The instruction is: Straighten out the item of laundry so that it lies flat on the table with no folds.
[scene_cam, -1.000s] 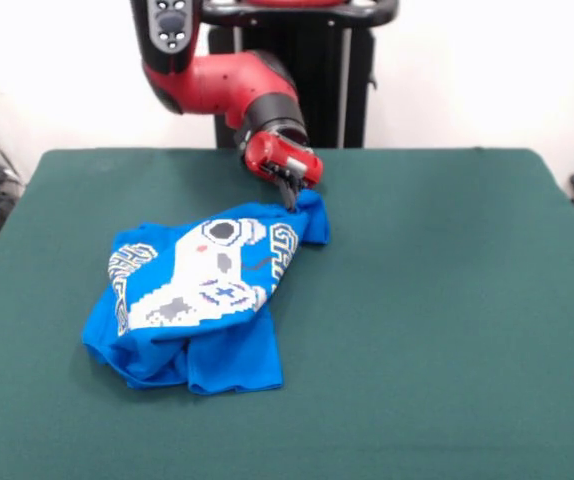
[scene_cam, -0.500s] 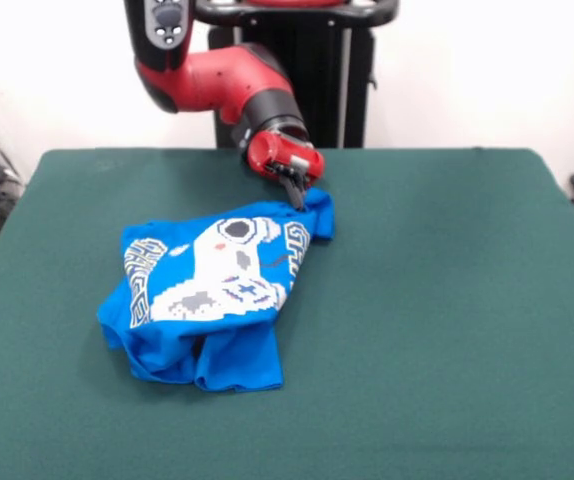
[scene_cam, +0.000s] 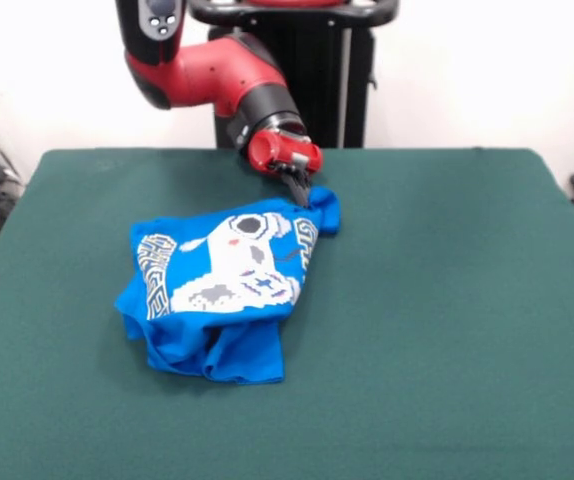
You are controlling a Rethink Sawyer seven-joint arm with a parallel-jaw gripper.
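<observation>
Claw pinching the T-shirt's far corner.
Bunched folds trail below it on the table; best pull low and steady, away from them.

End effector tips buried in the T-shirt edge, so the grip can't be judged. Shirt bunched: sleeves and lower hem folded under, lettering only partly readable, print creased. Arm cut off at the top edge. Bench near edge and front corners run out of frame.
</observation>
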